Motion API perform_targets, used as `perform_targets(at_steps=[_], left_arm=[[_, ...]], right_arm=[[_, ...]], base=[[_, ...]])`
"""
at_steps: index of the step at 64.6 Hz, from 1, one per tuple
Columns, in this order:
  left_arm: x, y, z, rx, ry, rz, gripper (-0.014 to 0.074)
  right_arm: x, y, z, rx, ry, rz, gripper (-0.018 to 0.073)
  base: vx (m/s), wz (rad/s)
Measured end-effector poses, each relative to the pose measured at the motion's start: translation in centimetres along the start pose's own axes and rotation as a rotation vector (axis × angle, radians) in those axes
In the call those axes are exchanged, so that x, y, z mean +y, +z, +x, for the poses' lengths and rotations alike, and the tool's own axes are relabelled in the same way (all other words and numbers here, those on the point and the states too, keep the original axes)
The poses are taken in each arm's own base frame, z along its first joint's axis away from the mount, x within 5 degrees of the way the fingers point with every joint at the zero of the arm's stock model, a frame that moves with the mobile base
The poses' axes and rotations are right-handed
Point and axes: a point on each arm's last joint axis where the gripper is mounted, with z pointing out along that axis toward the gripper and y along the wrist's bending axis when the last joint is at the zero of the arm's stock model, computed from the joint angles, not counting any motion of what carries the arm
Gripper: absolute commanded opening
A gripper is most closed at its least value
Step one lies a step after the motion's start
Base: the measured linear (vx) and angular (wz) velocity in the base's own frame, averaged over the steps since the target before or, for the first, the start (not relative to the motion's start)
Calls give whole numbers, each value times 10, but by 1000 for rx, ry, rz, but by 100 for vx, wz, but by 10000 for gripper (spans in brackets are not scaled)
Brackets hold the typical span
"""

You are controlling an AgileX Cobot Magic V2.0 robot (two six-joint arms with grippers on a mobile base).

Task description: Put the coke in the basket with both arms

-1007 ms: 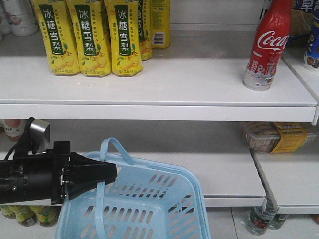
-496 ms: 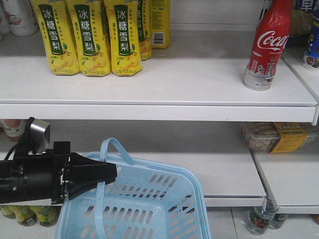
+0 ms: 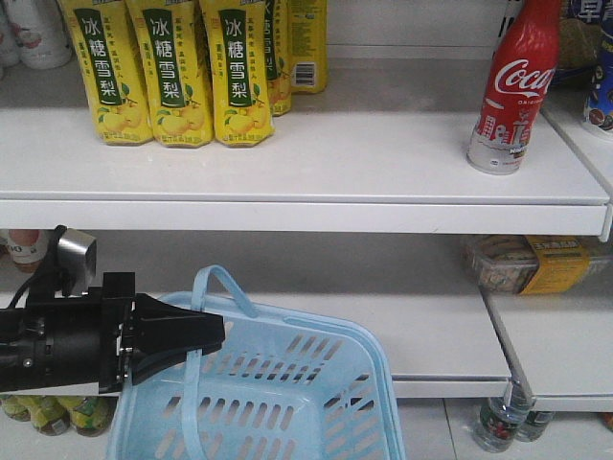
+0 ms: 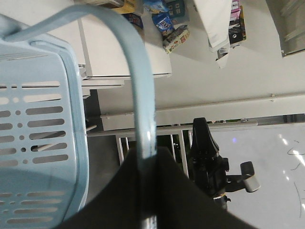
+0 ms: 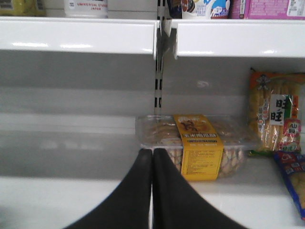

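The coke, a red bottle with white script and a silver lower part, stands upright at the right end of the upper shelf, with no gripper near it. The light blue basket hangs low in the front view, tilted. My left gripper is shut on its loop handle. In the left wrist view the handle runs straight between the closed jaws of the left gripper, with the basket to the left. My right gripper is shut with nothing in it, facing the lower shelf.
Tall yellow pear-drink bottles fill the upper shelf's left. A clear snack tray with a yellow label sits on the lower shelf, just beyond the right gripper, and snack bags lie to its right. Bottles stand below the lower shelf.
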Motion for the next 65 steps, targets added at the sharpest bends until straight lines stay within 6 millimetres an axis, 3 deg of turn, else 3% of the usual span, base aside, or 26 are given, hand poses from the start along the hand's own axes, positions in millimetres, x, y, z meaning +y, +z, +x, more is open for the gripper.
perform_targets(at_steps=[12,26,40,53,65], left_arm=[[0,0,0,1,0,1,-6],[0,0,0,1,0,1,-6],[0,0,0,1,0,1,-6],[0,0,0,1,0,1,-6],[0,0,0,1,0,1,-6]], right_arm=[[0,-2,-12,-25,25,-2,-10],[-2,-3,-66,-42,28,-3,-10],[-3,19,-110,74,29,-6,-10],[-3,43,-113,162,30,-8,-10],[-3,51,-109,200,39,-10,-8]], base=[[0,0],[0,0],[0,0],[0,0],[0,0]])
